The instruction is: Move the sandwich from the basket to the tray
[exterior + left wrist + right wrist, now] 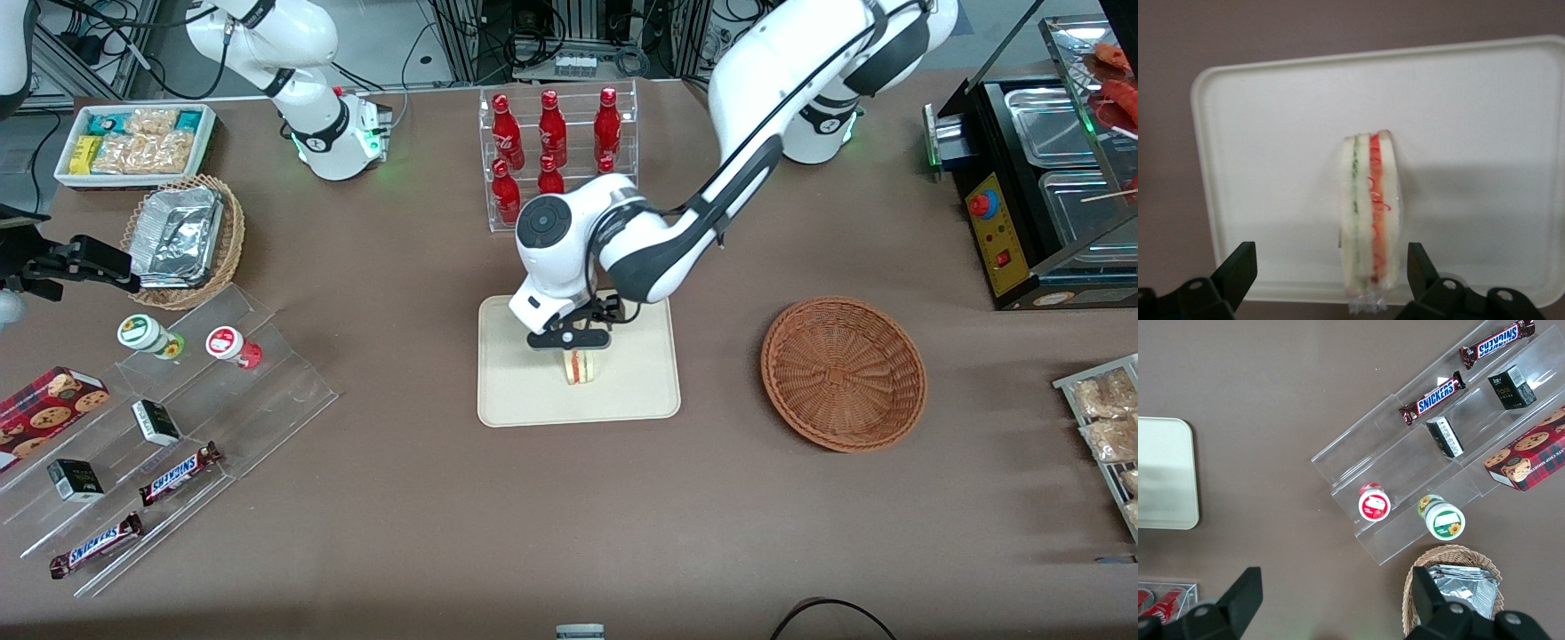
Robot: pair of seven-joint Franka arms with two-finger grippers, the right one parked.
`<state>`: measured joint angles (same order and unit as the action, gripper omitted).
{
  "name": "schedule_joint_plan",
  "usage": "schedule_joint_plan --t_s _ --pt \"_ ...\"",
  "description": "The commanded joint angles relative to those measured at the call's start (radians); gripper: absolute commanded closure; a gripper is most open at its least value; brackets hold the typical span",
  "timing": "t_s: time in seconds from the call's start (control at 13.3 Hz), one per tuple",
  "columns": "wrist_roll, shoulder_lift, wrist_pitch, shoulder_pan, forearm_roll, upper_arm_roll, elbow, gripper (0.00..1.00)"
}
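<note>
One triangular cream-bread sandwich point(581, 365) stands on the flat cream-beige rectangular tray point(640, 391); the gripper point(1331, 270) hangs above it. Only the wrist view shows the jaws wide, apart from the bread.

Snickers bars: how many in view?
2, both on the clear acrylic step display toward the parked arm's end: both on the step nearest the front camera. None seen elsewhere.
</note>
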<state>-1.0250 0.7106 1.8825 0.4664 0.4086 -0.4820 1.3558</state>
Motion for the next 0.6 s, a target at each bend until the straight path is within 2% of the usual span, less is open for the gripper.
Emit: schedule_joint_plan --t_s 0.0,0.22,0.53 --pt "-0.018 -0.114 -0.115 -0.063 -0.043 0.003 -0.021 0.01" --pt "-0.02 -0.23 -0.198 -0.175 -0.092 0.002 -0.012 0.01" --pt "0.006 -0.339 -0.293 -0.308 -0.1 0.0 0.023 0.01"
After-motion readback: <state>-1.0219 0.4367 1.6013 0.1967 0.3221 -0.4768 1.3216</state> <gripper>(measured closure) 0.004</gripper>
